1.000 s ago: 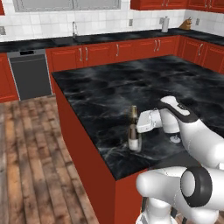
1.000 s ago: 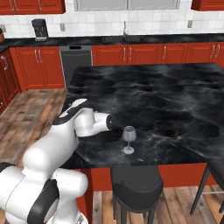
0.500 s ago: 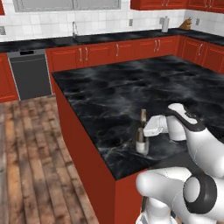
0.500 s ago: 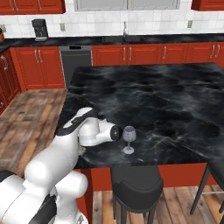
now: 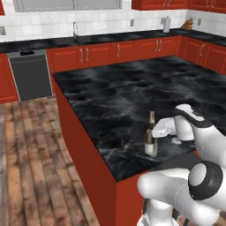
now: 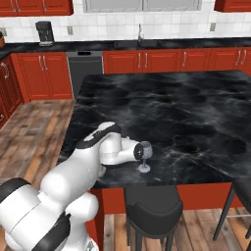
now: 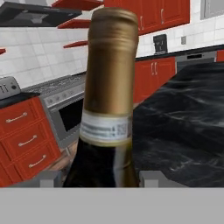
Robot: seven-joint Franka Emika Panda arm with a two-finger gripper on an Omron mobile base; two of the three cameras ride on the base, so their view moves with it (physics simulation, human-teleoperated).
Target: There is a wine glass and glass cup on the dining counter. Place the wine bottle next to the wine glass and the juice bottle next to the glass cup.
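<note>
The slim dark wine bottle [image 5: 151, 142] with a gold-foiled neck [image 7: 109, 65] stands upright near the front edge of the dining counter [image 5: 119, 95]. My gripper [image 5: 155, 131] is shut on it just below the neck, and the grey fingertips [image 7: 47, 178] flank it in the hand view. The wine glass [image 6: 144, 168] stands close by on the black marble top [image 6: 186, 112], its bowl partly hidden behind my hand. I cannot tell whether the bottle's base touches the counter. The juice bottle and the glass cup are out of view.
A dark stool [image 6: 149, 208] stands under the counter's near edge and another [image 6: 242, 188] at the right. Red cabinets with a dishwasher [image 5: 28, 75] and a sink [image 6: 140, 41] line the back wall. Wood floor [image 5: 31, 154] lies to the left.
My arm has carried the wine bottle to the right and nearer the counter's front edge, closing in on the wine glass. The glass has stayed in place.
</note>
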